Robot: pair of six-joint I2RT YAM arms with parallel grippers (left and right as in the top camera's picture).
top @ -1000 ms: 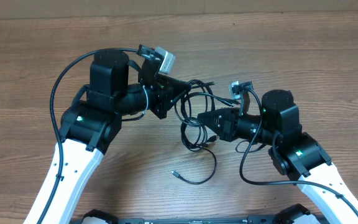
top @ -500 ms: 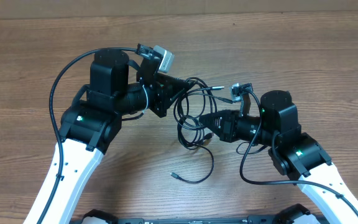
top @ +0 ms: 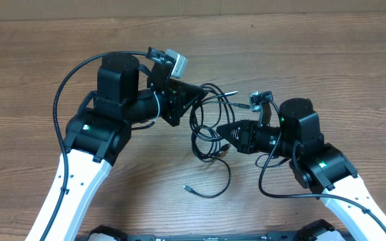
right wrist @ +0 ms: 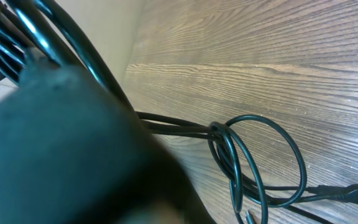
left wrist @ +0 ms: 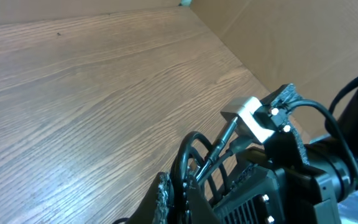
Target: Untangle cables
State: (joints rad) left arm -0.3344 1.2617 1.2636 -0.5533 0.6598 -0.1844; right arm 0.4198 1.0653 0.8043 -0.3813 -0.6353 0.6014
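Table: mid-brown wood, fine darker grain in long streaks.
Cables: black throughout; one plug tip beyond the fingers silver.
Left gripper: matte black.
Right gripper: black.
Left arm and right arm: white lower shells, black joints, each with a small green light.
Camera housing behind the left fingers: silver-grey.
Wall: plain tan.
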